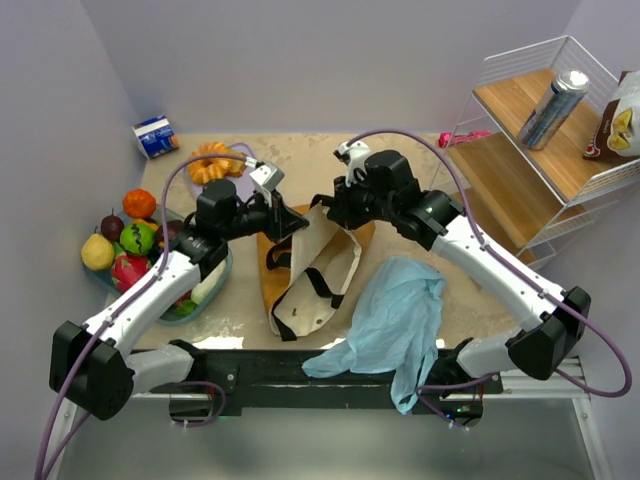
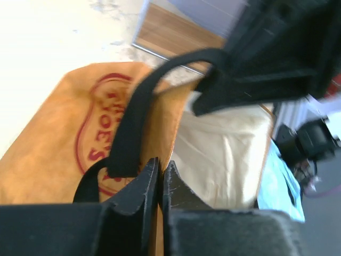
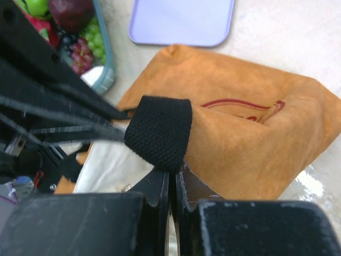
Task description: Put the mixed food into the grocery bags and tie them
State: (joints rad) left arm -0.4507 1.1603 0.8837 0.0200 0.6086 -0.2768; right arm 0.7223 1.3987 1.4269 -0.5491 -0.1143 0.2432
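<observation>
Top external shows my left end effector (image 1: 287, 222) and right end effector (image 1: 333, 212) clamped on the rim of the tote (image 1: 338, 262) on the tabletop (image 1: 310, 165), spreading its mouth, I judge, for the fruit (image 1: 137, 238).

Bright, even light; washed-out tabletop (image 2: 42, 42) glare; blurry jaws up close.

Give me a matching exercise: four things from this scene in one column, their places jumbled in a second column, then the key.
Things:
1. drink can
2. tote bag
3. blue cloth
4. green apple

Places:
A. in the tub at the left
B. on the wire shelf at the right
C. hanging over the near edge of the table
D. lying mid-table, mouth open

Pairs: 1-B, 2-D, 3-C, 4-A.
</observation>
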